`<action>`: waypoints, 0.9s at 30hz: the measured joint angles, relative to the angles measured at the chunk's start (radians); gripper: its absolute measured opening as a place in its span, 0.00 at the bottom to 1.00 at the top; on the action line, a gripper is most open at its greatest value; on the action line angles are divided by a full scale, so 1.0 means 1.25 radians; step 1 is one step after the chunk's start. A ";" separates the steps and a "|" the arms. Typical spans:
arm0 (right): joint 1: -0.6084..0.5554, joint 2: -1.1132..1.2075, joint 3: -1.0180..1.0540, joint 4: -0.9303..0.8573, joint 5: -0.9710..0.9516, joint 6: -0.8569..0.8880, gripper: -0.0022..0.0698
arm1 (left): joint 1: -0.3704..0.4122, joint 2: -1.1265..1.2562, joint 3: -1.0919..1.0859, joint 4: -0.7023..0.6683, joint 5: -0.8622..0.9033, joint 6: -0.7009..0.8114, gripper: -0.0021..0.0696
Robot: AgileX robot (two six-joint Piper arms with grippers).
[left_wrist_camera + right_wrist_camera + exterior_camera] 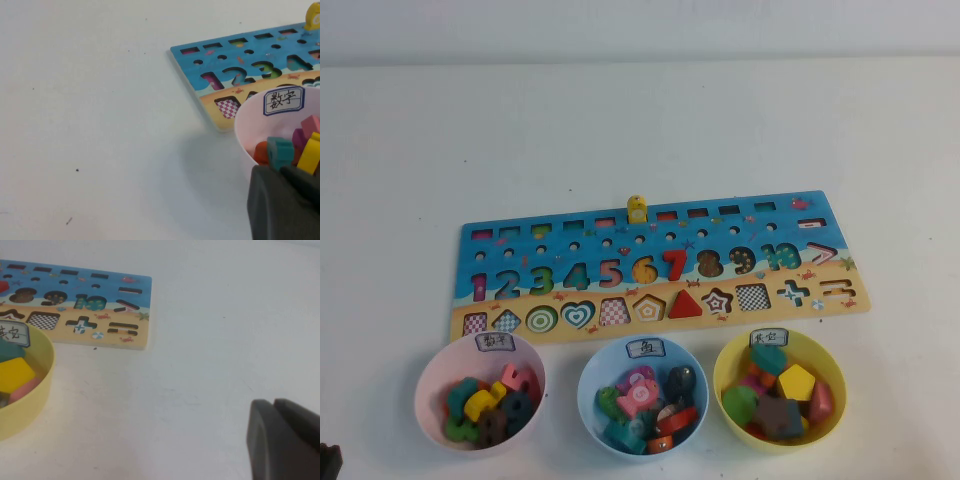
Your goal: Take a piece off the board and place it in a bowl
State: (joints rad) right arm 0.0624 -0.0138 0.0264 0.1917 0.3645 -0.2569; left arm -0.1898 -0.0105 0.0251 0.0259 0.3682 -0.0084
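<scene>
The left gripper (285, 200) hovers closed beside the pink bowl (245, 125); the right gripper (282, 440) hovers closed over the bare table (200, 365). The yellow piece (637, 209) stands on the board (520, 240): nothing has started, and one arm must reach it, then the blue bowl (590, 375).

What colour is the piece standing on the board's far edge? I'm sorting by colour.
Yellow piece, clearest in the high view.

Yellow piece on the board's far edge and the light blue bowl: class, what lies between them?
In the high view, between the yellow piece and the light blue bowl lies the board, including its orange 6 and pentagon cut-out.
</scene>
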 joint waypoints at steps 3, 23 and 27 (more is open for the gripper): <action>0.000 0.000 0.000 0.000 0.000 0.000 0.01 | 0.000 0.000 0.000 0.000 0.000 0.000 0.02; 0.000 0.000 0.000 0.000 0.000 0.000 0.01 | 0.000 0.000 0.000 0.000 -0.006 0.000 0.02; 0.000 0.000 0.000 0.000 0.000 0.000 0.01 | 0.000 0.000 0.000 -0.029 -0.045 -0.028 0.02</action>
State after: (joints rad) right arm 0.0624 -0.0138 0.0264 0.1917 0.3645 -0.2569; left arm -0.1898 -0.0105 0.0251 -0.0103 0.3124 -0.0434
